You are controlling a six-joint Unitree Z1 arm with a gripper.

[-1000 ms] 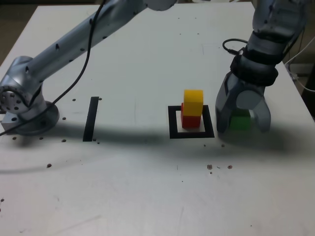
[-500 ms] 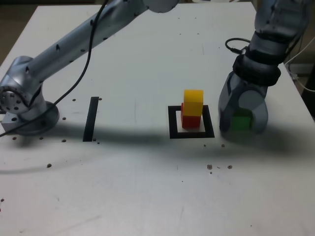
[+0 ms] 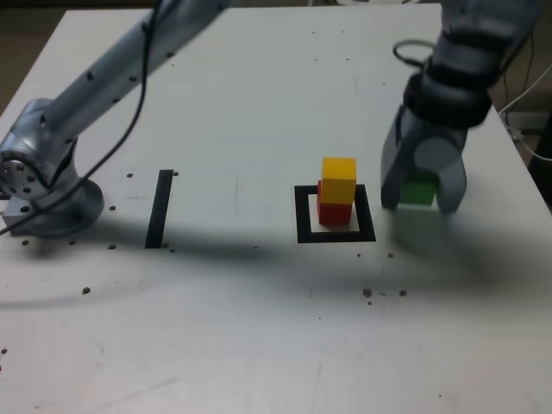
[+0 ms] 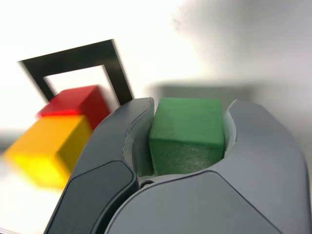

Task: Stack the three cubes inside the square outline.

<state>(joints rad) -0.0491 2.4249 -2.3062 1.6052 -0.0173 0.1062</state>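
Observation:
The yellow cube (image 3: 339,179) sits on top of the red cube (image 3: 331,210) inside the black square outline (image 3: 335,215) on the white table. To the exterior view's right of that stack, my gripper (image 3: 420,197) is shut on the green cube (image 3: 419,191) and holds it a little above the table, its shadow below it. In the wrist view the green cube (image 4: 187,134) sits clamped between both grey fingers (image 4: 114,141), with the red cube (image 4: 78,103), the yellow cube (image 4: 48,148) and the square outline (image 4: 80,57) beyond.
A straight black strip (image 3: 160,208) lies on the table at the exterior view's left, near the arm's base (image 3: 43,185). Small dark specks (image 3: 379,293) dot the table in front of the outline. The table's right edge is close behind the gripper.
The fingers closed on the green cube, then the gripper rose a little and lifted the cube off the table. The red and yellow stack has not moved.

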